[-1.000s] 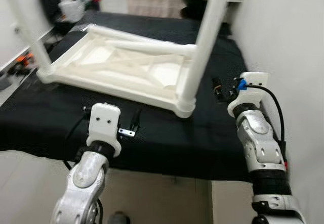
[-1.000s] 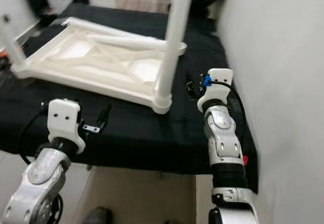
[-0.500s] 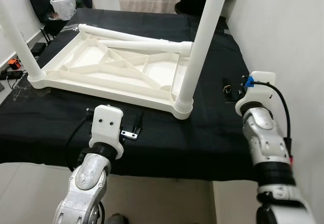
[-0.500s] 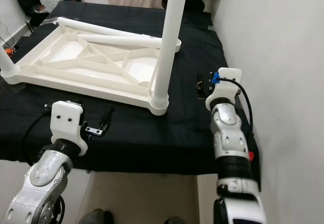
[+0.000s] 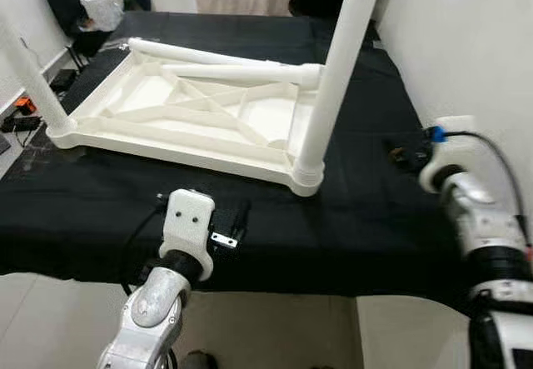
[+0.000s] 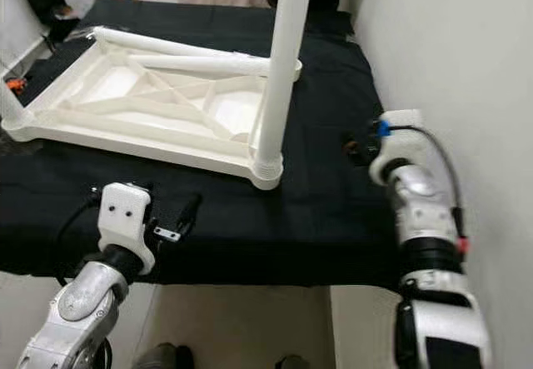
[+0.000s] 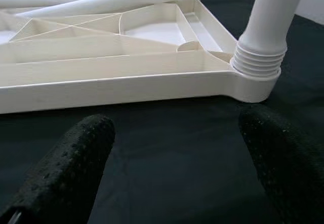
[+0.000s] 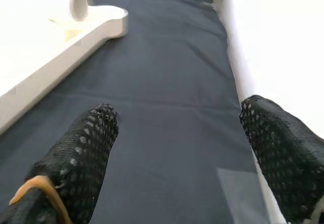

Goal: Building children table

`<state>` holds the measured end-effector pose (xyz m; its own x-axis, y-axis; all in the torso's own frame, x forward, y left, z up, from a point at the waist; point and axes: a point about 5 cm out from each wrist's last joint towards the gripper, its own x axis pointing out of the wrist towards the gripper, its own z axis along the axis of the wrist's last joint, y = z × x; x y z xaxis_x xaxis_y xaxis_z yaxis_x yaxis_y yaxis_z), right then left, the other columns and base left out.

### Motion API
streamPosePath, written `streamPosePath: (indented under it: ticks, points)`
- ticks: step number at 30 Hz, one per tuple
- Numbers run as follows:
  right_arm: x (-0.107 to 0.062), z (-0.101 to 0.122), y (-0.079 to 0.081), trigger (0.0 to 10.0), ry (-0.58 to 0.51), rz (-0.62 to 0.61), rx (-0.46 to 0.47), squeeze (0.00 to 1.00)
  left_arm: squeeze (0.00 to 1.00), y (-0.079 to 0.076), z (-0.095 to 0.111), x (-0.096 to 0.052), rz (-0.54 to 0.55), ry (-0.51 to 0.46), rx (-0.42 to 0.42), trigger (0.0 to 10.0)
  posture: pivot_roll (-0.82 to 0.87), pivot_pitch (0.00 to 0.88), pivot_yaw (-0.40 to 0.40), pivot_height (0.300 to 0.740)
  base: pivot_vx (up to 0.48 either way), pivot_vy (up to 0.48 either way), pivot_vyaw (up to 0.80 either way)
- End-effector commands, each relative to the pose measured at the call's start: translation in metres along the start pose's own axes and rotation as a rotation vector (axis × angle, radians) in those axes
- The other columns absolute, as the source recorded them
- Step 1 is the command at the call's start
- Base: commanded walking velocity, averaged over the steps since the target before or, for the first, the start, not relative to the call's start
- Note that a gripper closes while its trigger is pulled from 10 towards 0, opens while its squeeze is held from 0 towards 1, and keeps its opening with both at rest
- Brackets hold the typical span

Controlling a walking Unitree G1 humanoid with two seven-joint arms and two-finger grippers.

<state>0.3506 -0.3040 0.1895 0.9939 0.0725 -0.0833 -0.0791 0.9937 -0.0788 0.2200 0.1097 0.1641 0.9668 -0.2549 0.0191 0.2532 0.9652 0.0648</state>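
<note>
Two released hands, left hand [image 7: 172, 163] and right hand [image 8: 187, 153], empty over black cloth [image 5: 366, 211] near unlabelled white tabletop [image 5: 183, 115].

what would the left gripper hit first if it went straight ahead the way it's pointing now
Most likely the near side rail of the upturned white tabletop, close to the corner where the upright leg screws in. The left gripper is open above black cloth; depth is uncertain.

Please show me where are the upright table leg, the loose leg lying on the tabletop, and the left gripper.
upright table leg [image 5: 333, 77], left eye view, mid shaft.
loose leg [image 5: 241, 73], left eye view, middle of tube.
left gripper [image 7: 177, 158], left wrist view, between fingertips.
</note>
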Motion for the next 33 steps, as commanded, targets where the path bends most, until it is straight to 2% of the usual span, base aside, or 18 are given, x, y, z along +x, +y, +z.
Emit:
streamPosePath:
  ticks: [1,2,3,4,7,8,9,11,14,19,20,21,26,33]
  points:
    - [-0.001,-0.006,0.003,10.0,0.016,0.066,0.041,0.0,0.0,-0.002,-0.006,-0.001,-0.019,0.026,0.006,10.0,0.05,0.14,-0.071,0.74,0.0,0.0,0.0]
    - [-0.004,-0.007,0.005,10.0,0.02,0.152,0.073,0.0,0.0,-0.004,-0.006,-0.002,-0.03,0.028,0.012,10.0,0.05,0.14,-0.071,0.74,0.0,0.0,0.0]
    - [-0.004,-0.007,0.005,10.0,0.02,0.152,0.073,0.0,0.0,-0.004,-0.006,-0.002,-0.03,0.028,0.012,10.0,0.05,0.14,-0.071,0.74,0.0,0.0,0.0]
    - [-0.009,-0.009,0.011,10.0,0.037,0.302,0.09,0.0,0.0,-0.006,-0.007,-0.003,-0.045,0.026,0.013,10.0,0.05,0.145,-0.07,0.74,0.0,0.0,0.0]
    - [-0.011,-0.012,0.02,10.0,0.048,0.419,0.101,0.0,0.0,-0.006,-0.007,-0.003,-0.051,0.026,0.011,10.0,0.05,0.145,-0.07,0.74,0.0,0.0,0.0]
    - [-0.011,-0.012,0.02,10.0,0.048,0.419,0.101,0.0,0.0,-0.006,-0.007,-0.003,-0.051,0.026,0.011,10.0,0.05,0.145,-0.07,0.74,0.0,0.0,0.0]
    - [-0.011,-0.012,0.026,10.0,0.042,0.484,0.12,1.0,0.0,-0.006,-0.006,-0.003,-0.049,0.018,0.013,10.0,0.05,0.147,-0.07,0.74,0.0,0.0,0.0]
    - [-0.011,-0.012,0.03,10.0,0.032,0.515,0.135,1.0,0.0,-0.006,-0.006,-0.003,-0.046,0.014,0.012,10.0,0.05,0.148,-0.068,0.74,0.0,0.0,0.0]
    - [-0.012,-0.009,0.048,10.0,0.003,0.637,0.191,1.0,0.0,-0.006,-0.005,-0.003,-0.053,0.014,0.005,10.0,0.05,0.147,-0.07,0.74,0.0,0.0,0.0]
    - [-0.014,-0.001,0.061,10.0,-0.052,0.747,0.195,1.0,0.0,-0.007,-0.007,-0.004,-0.056,0.018,0.005,10.0,0.05,0.148,-0.07,0.74,0.0,0.0,0.0]
    - [-0.013,0.002,0.062,10.0,-0.065,0.77,0.22,0.61,0.0,-0.007,-0.008,-0.004,-0.059,0.017,0.007,10.0,0.05,0.148,-0.07,0.74,0.0,0.0,0.0]
    - [-0.012,0.005,0.061,10.0,-0.083,0.775,0.232,0.0,0.0,-0.008,-0.008,-0.004,-0.06,0.018,0.006,10.0,0.05,0.148,-0.07,0.74,0.0,0.0,0.0]
    - [-0.005,0.009,0.062,10.0,-0.1,0.741,0.222,0.0,0.0,-0.009,-0.009,-0.004,-0.07,0.019,0.008,10.0,0.05,0.154,-0.067,0.74,0.0,0.0,0.0]
    - [0.001,0.014,0.072,10.0,-0.138,0.718,0.2,0.0,0.0,-0.01,-0.01,-0.003,-0.081,0.015,0.019,10.0,0.05,0.156,-0.07,0.74,0.0,0.0,0.0]
